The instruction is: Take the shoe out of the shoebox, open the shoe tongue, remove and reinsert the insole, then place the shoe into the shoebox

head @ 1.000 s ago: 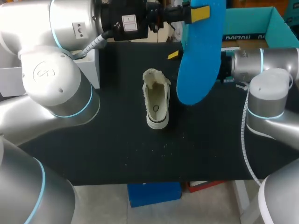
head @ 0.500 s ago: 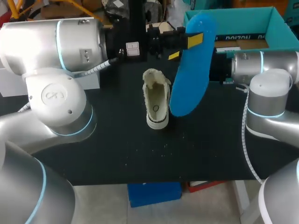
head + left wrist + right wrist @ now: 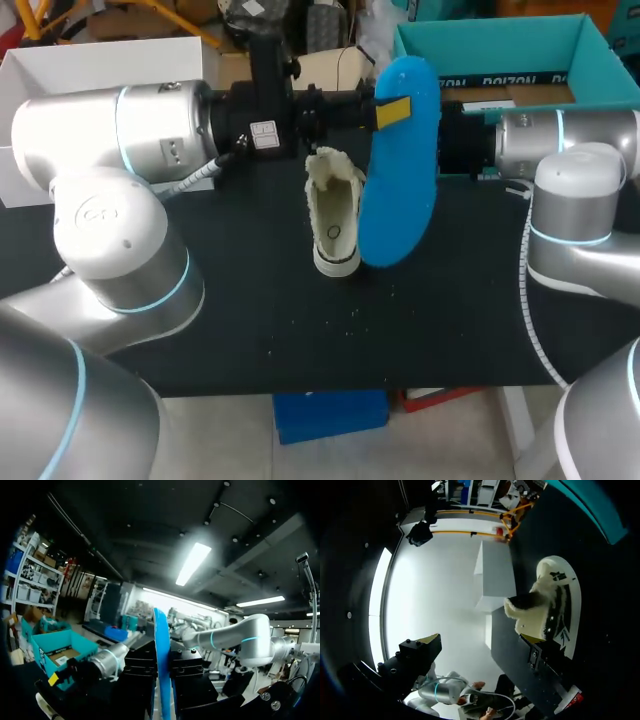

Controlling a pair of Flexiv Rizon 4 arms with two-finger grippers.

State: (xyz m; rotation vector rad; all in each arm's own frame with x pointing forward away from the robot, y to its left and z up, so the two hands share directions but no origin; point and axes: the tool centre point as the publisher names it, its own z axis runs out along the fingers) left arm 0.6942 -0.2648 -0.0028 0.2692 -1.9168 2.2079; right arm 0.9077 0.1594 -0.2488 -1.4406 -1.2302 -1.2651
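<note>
Gripping the blue insole point(image 3: 400, 190) on end in the clamped left claw point(image 3: 388, 110), just right of the shoe point(image 3: 335, 215) on the desk point(image 3: 250, 300), roughly lengthwise alongside it, with the right claw point(image 3: 481, 642) gaping wide and empty.

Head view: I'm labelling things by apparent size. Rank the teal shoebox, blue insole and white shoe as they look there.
1. teal shoebox, though partly hidden
2. blue insole; it is held up nearer the camera, so its lead over the shoe is unsure
3. white shoe

Only upside-down print on the shoebox point(image 3: 490, 45) wall shows; nothing reads clearly.
</note>
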